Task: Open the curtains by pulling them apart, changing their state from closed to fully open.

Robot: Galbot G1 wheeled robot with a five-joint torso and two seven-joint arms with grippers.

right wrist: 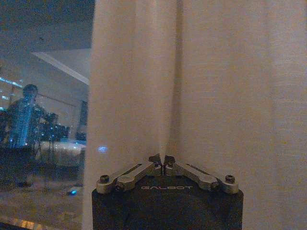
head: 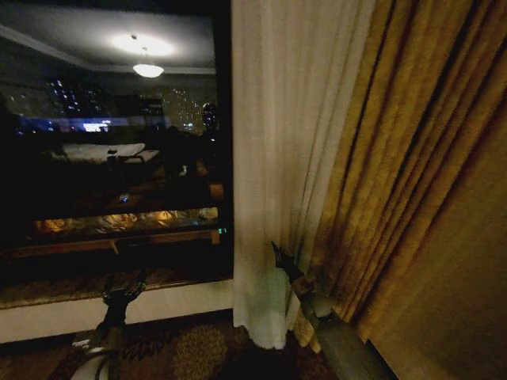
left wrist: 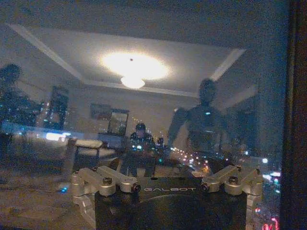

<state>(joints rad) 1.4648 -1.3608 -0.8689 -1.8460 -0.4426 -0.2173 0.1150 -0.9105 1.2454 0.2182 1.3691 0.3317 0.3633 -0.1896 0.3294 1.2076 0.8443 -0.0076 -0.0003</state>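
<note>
The sheer cream curtain (head: 285, 158) hangs bunched in pleats just right of the middle in the head view, its left edge leaving the dark window glass (head: 111, 158) bare. Low on that panel, my right gripper (head: 279, 255) is shut on a fold of the fabric. In the right wrist view the fingertips meet at the pinch (right wrist: 161, 159) and the curtain (right wrist: 216, 86) rises in pleats from there. My left gripper (head: 123, 289) is low at the left in front of the window sill, open and holding nothing.
Thick golden drapes (head: 428, 198) hang right of the sheer panel, close against my right arm. A pale sill ledge (head: 47, 321) runs under the glass, with patterned carpet (head: 198, 348) below. The glass reflects the lit room and the robot (left wrist: 206, 120).
</note>
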